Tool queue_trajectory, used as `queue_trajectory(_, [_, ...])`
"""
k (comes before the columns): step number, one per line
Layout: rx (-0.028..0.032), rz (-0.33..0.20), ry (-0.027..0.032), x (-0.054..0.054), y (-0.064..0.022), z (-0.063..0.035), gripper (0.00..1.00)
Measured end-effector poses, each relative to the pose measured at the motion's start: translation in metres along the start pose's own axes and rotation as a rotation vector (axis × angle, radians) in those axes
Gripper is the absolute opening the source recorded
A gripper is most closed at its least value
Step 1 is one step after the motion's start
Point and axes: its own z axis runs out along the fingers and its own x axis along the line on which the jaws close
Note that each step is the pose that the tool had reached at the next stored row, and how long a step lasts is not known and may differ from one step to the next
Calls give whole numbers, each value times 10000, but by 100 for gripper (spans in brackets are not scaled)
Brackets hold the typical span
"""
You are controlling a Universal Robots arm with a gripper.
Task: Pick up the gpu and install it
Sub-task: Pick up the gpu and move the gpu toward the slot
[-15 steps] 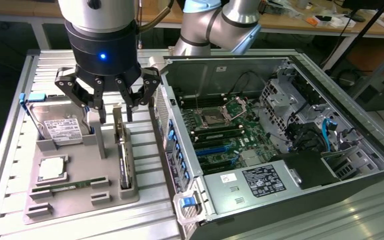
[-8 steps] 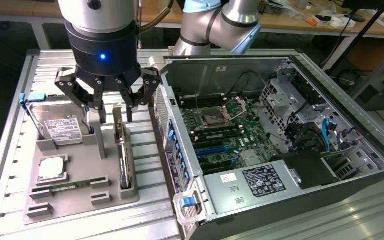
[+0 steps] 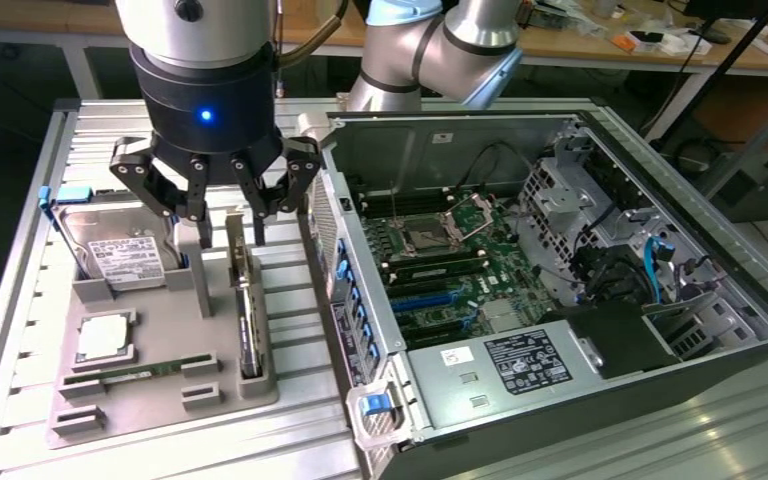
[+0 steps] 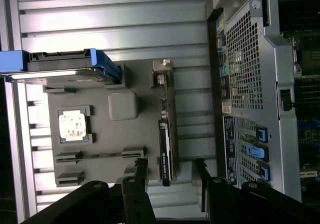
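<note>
Gpu (image 3: 248, 305), a thin dark green circuit card with a pale metal bracket, stands on its long edge in a slot of the grey moulded holder tray (image 3: 157, 405), on the side nearest the computer. I have the black multi-fingered gripper (image 3: 224, 222) hanging over the card's far end, spread wide and holding nothing. In the wrist view the fingertips (image 4: 140, 176) sit to either side of the card's end, apart from it.

On the same tray, a silver hard drive with a white label (image 3: 124, 258) leans upright in its cradle. A square silver processor chip (image 3: 101, 338) lies flat in a pocket, and a narrow green memory stick (image 3: 137, 373) rests in a low slot near it.

Just beside the tray, on the exterior view's right, the open black tower case (image 3: 491, 140) lies on its side, with its green motherboard (image 3: 458, 260) and silver-grey labelled power supply (image 3: 524, 362) exposed. Everything rests on a ribbed aluminium tabletop (image 3: 11, 330). Beyond it I see a wooden workbench (image 3: 584, 52) strewn with small parts.
</note>
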Motion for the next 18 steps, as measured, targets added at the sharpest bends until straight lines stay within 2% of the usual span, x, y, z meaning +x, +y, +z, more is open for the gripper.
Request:
queue_trajectory(9, [0, 0, 0, 0, 0, 0, 48])
queue_trajectory(18, [0, 3, 0, -54, 1, 25, 48])
